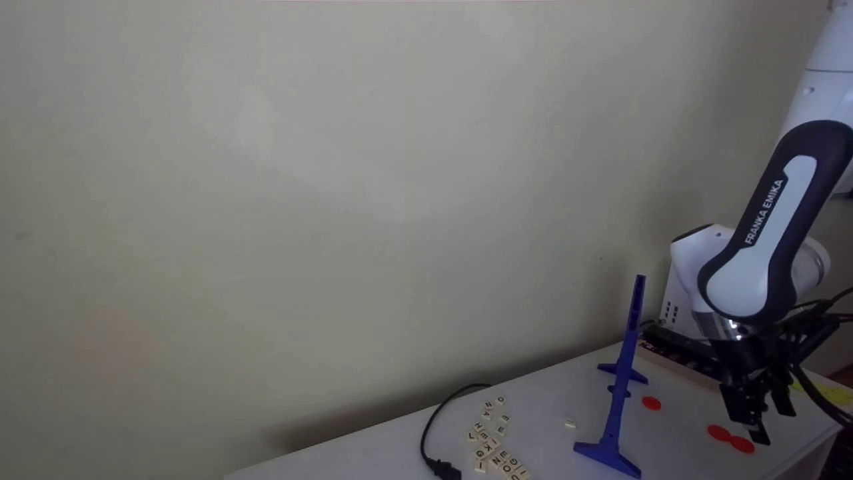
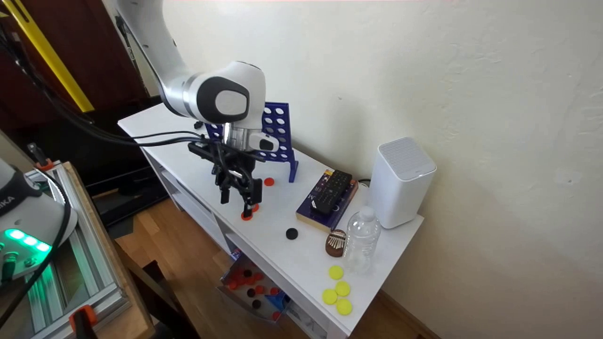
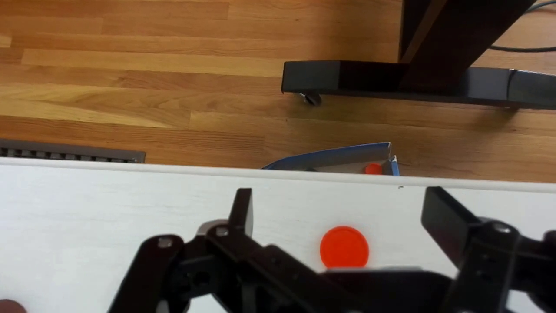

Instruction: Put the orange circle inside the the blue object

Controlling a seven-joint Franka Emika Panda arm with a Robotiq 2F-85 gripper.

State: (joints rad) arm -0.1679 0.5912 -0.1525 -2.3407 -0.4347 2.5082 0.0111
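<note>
Three orange circles lie flat on the white table. Two of them, an orange circle (image 1: pixel 719 433) and its neighbour (image 1: pixel 742 445), sit side by side under the gripper; the third circle (image 2: pixel 269 181) lies nearer the blue object (image 2: pixel 279 127). That object is an upright blue frame with rows of round holes, seen nearly edge-on as a blue post (image 1: pixel 625 373) in an exterior view. My gripper (image 3: pixel 341 213) is open above the table. In the wrist view an orange circle (image 3: pixel 344 246) shows between the spread fingers, its lower edge hidden by the gripper body. Nothing is held.
A book (image 2: pixel 325 200) bearing a black remote (image 2: pixel 332 190), a clear bottle (image 2: pixel 362 240), a white box (image 2: pixel 403 183), a black disc (image 2: pixel 292 233) and several yellow discs (image 2: pixel 343 288) share the table. Letter tiles (image 1: pixel 493 443) lie beyond the frame. The table edge (image 3: pixel 195 170) runs close by.
</note>
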